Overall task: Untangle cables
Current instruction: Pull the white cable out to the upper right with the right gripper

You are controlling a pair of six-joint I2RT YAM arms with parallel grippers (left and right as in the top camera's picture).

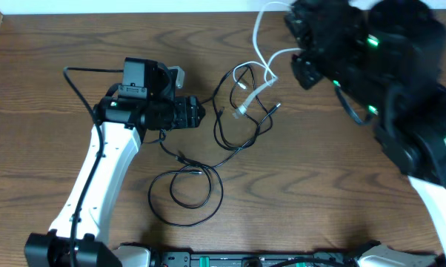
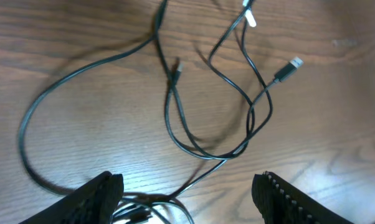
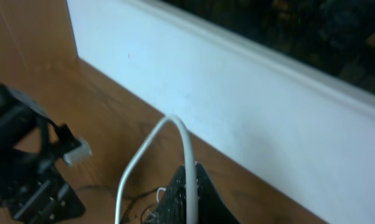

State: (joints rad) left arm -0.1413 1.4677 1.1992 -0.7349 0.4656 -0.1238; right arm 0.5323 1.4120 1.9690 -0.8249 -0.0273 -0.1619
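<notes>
The left claw [image 1: 198, 113] sits low over the wooden table [image 1: 319, 185] with its jaws spread wide, clamping nothing. In its own camera the black cables [image 2: 200, 152] sprawl just ahead of its fingers [image 2: 103, 193]. Their long thin loops cross one another, and a strand or two runs on the wood into the gap between the fingers. One small silver-tipped plug [image 2: 293, 63] lies farther out, ahead and to the right of that claw. From above, more black loops trail back beside and behind it.

The right claw [image 3: 190, 182] is pinched tight on the white cable [image 3: 181, 134], which arches up out of its fingertips and falls away to one side. A white wall [image 3: 250, 106] stands close beyond it. From overhead the white cable [image 1: 257, 41] runs from this claw down into the black tangle [image 1: 230, 147], which lies between the two claws and nearer the left one.
</notes>
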